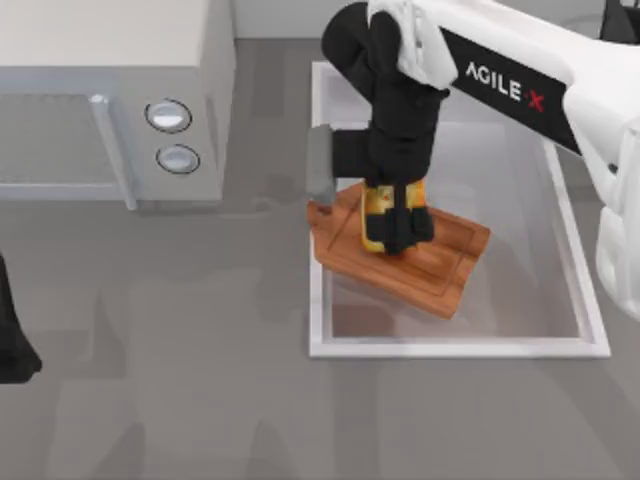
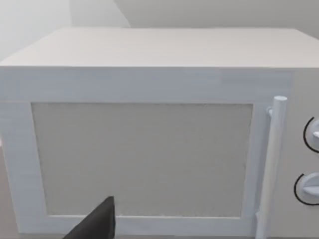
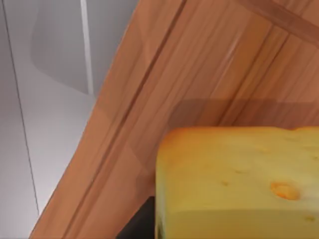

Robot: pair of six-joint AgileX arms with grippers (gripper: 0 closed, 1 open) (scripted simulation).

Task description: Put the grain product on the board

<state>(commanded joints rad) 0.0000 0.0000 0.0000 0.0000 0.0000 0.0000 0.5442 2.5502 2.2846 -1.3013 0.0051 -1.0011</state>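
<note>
The grain product (image 1: 374, 207) is a golden-yellow blocky chunk, and my right gripper (image 1: 396, 228) is shut on it from above. It hangs close over the left half of the board (image 1: 445, 262), a reddish-brown wooden cutting board lying at an angle with its handle (image 1: 321, 213) pointing left. In the right wrist view the grain product (image 3: 239, 179) looms large just above the board (image 3: 199, 64), casting a shadow on the wood, with the groove near the edge visible. My left arm (image 1: 12, 340) is parked at the table's left edge.
The board lies inside a shallow white tray (image 1: 450, 348) on the right half of the table. A white microwave (image 1: 110, 90) with two knobs stands at the back left; its door and handle (image 2: 271, 164) face the left wrist camera.
</note>
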